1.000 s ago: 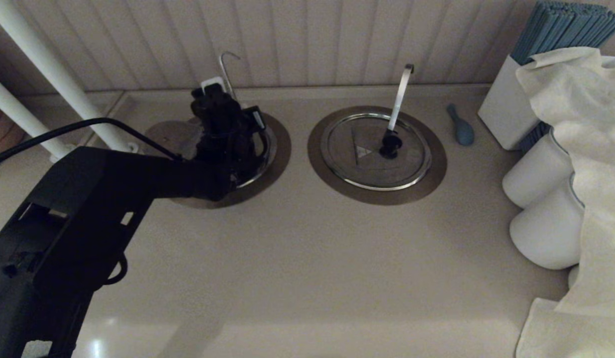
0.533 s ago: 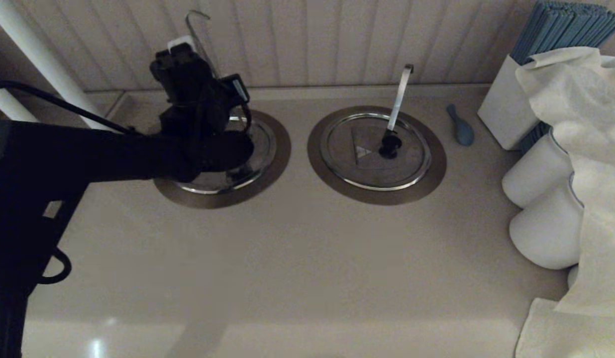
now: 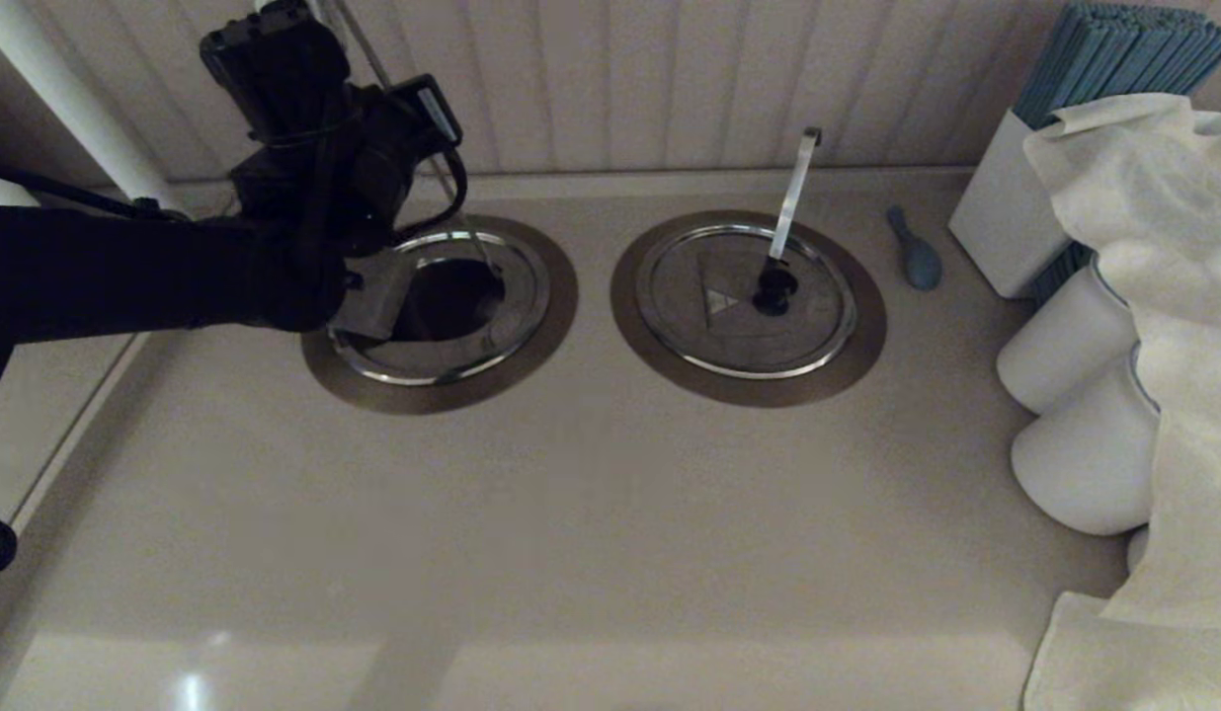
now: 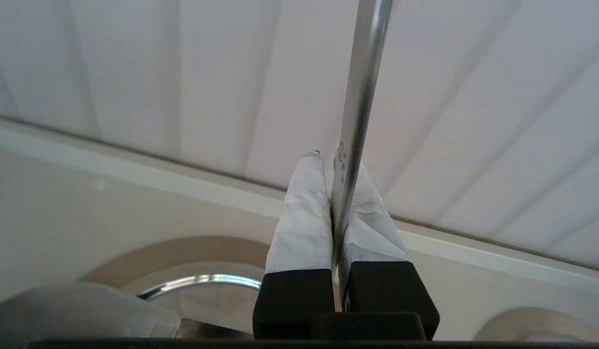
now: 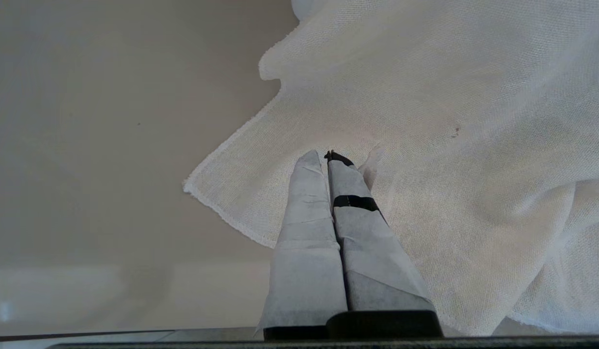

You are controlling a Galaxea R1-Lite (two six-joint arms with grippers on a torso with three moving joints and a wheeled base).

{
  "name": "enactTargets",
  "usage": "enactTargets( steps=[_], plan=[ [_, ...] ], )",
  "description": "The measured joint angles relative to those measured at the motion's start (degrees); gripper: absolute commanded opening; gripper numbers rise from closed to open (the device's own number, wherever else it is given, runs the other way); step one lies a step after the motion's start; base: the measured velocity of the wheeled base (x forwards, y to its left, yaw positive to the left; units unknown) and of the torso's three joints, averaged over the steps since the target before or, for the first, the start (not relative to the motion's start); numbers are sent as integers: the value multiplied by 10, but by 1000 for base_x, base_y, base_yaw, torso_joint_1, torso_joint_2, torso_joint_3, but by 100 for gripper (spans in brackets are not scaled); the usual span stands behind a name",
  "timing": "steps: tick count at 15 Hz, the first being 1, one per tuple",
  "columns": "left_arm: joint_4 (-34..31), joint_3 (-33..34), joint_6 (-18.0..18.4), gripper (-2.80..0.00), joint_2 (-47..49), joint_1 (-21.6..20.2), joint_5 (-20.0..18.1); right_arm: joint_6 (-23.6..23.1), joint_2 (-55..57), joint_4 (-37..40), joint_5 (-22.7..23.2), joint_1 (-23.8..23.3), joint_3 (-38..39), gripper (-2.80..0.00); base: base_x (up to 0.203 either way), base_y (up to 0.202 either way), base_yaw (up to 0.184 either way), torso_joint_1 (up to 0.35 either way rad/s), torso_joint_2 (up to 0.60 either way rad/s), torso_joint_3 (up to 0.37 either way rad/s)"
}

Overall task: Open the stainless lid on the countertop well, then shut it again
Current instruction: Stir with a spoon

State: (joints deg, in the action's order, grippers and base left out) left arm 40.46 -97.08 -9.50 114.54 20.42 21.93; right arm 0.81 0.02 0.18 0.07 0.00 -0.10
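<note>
Beige countertop point(image 3: 610, 513) fills most of the head view, with a ribbed wall along its back edge. Near that back edge sit two round steel rings. On the left side is the countertop well point(image 3: 452, 296), a dark hole that now shows. Beside it, to the right, the twin lid point(image 3: 744, 301) lies flat and shut, with its pale strip handle point(image 3: 793, 193) sticking up. A white cloth point(image 3: 1144, 296) hangs over white jars at the right edge.

Over the well's left rim is the stainless lid point(image 3: 373, 296), folded back to the left and partly hidden by the arm. The left gripper point(image 4: 334, 213) is clenched on the thin hooked rod point(image 4: 360, 97), and its taped fingertips point(image 4: 304, 203) pinch the rod from both sides. The right gripper point(image 5: 328, 165) is pressed shut on nothing, low by the cloth.

The opening looks nearly done. A good way to go on is to lift slowly, keep the pinch tight so the rod cannot slip, and let the lid swing without scraping the ring. Then it can go back down softly.
</note>
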Motion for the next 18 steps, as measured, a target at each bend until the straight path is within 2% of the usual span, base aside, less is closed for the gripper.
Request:
enactTargets(
  steps=[3,5,10,16,18],
  plan=[
    [-3,10,8,-280,-22,7,-2,0,0,0,0,0,0,-280,0,0,0,0,0,0],
    [-18,14,29,-280,-39,10,-1,0,0,0,0,0,0,-280,0,0,0,0,0,0],
    [-25,43,51,-280,-77,11,-4,0,0,0,0,0,0,-280,0,0,0,0,0,0],
    [-36,51,52,-280,-109,13,-6,0,0,0,0,0,0,-280,0,0,0,0,0,0],
    [-47,72,52,-280,-127,14,-29,0,0,0,0,0,0,-280,0,0,0,0,0,0]
  ],
)
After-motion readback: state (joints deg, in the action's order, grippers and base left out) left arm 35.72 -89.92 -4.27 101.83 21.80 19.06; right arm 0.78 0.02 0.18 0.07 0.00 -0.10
